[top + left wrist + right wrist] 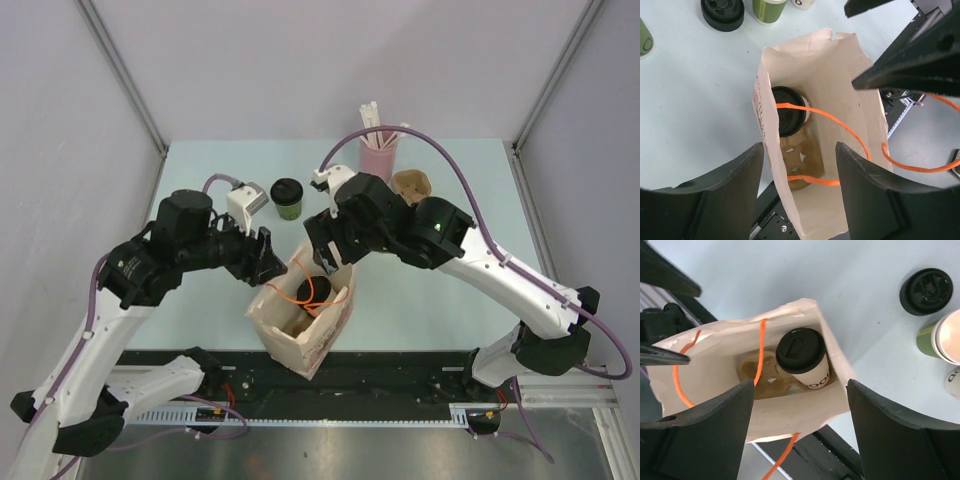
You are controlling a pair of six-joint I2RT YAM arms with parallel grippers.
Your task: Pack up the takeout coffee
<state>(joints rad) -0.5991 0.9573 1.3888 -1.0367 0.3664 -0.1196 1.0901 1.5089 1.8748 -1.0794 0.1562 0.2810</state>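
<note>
A white cup with dark lettering and a black lid (801,351) stands inside the open paper bag (300,325), on a brown carrier (760,374). The left wrist view shows the same cup (787,111) deep in the bag (825,65). A green cup with a black lid (287,198) stands on the table behind the bag. My left gripper (268,262) is open at the bag's left rim, and its fingers (725,195) straddle the bag's left wall. My right gripper (325,262) hangs open over the bag's mouth (800,387), holding nothing.
The bag's orange handles (850,135) loop across its mouth. A loose black lid (926,284), an open green cup (940,337) and a white cup (955,382) sit just beyond the bag. A pink cup of straws (378,150) and a brown carrier (412,183) stand further back.
</note>
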